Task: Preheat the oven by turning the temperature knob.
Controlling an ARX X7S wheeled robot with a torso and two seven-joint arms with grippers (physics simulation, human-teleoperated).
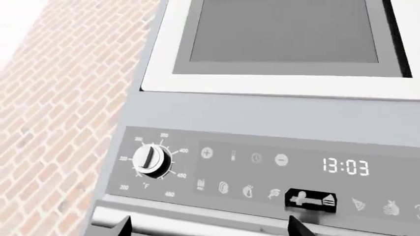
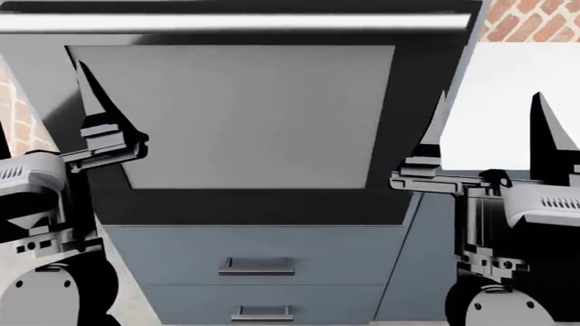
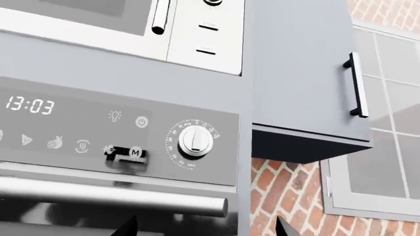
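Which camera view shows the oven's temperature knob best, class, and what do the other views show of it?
The left wrist view: the temperature knob sits large there, ringed by degree numbers and a °F mark. The right wrist view shows a different dial at the panel's other end. The head view shows only the oven window, no knob.

The oven (image 2: 231,115) fills the middle of the head view: a big grey window in a black door, with a bright bar handle (image 2: 236,22) across the top and two grey drawers (image 2: 258,272) with small metal pulls below it. The left tool (image 2: 95,129) stands before the door's left edge and the right tool (image 2: 494,125) before its right edge, each with dark fingers pointing up; the right tool's fingers stand apart, while only one finger of the left shows. Brick wall (image 2: 530,19) shows at the top right corner.
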